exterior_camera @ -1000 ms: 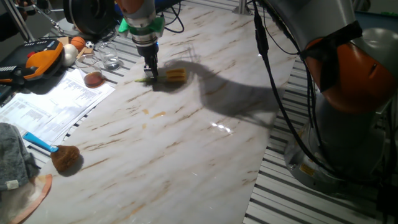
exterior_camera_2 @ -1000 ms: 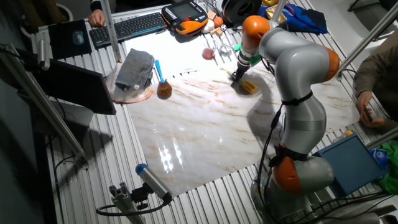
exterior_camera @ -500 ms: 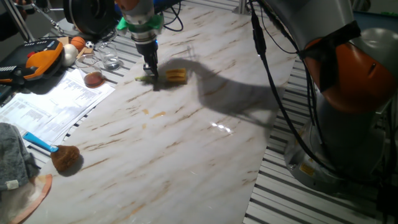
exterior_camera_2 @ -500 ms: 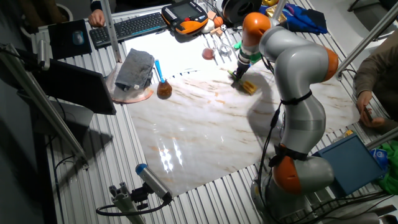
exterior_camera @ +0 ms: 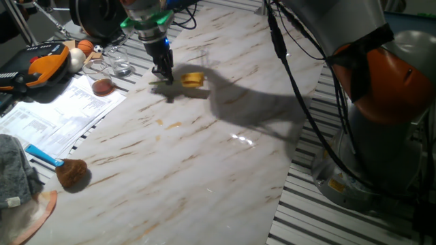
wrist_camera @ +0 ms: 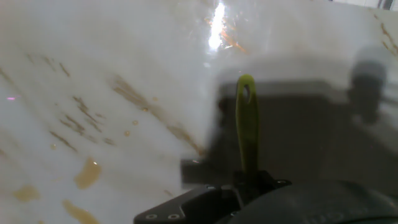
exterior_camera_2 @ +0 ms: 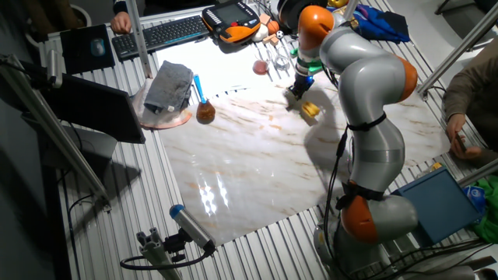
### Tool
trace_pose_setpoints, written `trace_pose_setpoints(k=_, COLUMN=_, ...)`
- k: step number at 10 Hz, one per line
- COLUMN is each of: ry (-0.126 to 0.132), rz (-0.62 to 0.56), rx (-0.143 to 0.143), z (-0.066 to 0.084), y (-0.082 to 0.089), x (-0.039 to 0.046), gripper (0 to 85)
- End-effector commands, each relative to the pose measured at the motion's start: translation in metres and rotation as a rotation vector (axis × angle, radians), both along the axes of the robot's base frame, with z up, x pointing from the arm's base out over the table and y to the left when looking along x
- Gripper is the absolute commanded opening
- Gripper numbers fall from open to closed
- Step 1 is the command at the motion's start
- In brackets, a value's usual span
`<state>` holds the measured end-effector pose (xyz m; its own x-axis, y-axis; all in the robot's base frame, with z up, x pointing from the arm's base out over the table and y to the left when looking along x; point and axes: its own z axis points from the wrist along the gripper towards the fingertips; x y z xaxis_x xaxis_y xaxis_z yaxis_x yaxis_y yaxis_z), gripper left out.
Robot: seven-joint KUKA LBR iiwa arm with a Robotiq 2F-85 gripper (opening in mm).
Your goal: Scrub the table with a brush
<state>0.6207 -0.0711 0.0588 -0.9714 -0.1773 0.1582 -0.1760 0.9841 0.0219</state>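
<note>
The brush has a yellow blocky head and a thin pale green handle. It lies low over the far part of the white marble-look table. My gripper is shut on the handle, with the head sticking out to its right. In the other fixed view the gripper is beside the yellow head just above the table. In the hand view the green handle runs out from the gripper above the table; the head is hidden there.
A fluffy brown brush with a blue handle lies at the table's left edge beside a grey cloth. Papers, a glass and an orange pendant lie beyond that edge. My arm's base stands at the right.
My gripper has moved slightly up and to the left in the first fixed view, taking the brush with it. Nothing else has moved.
</note>
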Motion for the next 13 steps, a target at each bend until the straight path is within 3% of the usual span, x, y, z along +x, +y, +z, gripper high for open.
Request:
trace_pose_setpoints(k=1, ry=-0.013, rz=-0.281, rx=-0.014, z=-0.001, y=0.004, x=-0.0034, gripper=0.0)
trace_pose_setpoints(k=2, ry=-0.03, rz=-0.4, rx=0.009, z=-0.003, y=0.011, x=-0.0086, gripper=0.0)
trace_pose_setpoints(k=6, ry=-0.037, rz=-0.626, rx=0.014, z=-0.006, y=0.031, x=-0.02, gripper=0.0)
trace_pose_setpoints(k=9, ry=-0.041, rz=-0.749, rx=0.002, z=-0.004, y=0.044, x=-0.0218, gripper=0.0)
trace_pose_setpoints(k=11, ry=-0.046, rz=-0.853, rx=-0.021, z=-0.005, y=0.05, x=-0.0208, gripper=0.0)
trace_pose_setpoints(k=13, ry=-0.052, rz=-0.939, rx=-0.017, z=-0.009, y=0.05, x=-0.0193, gripper=0.0)
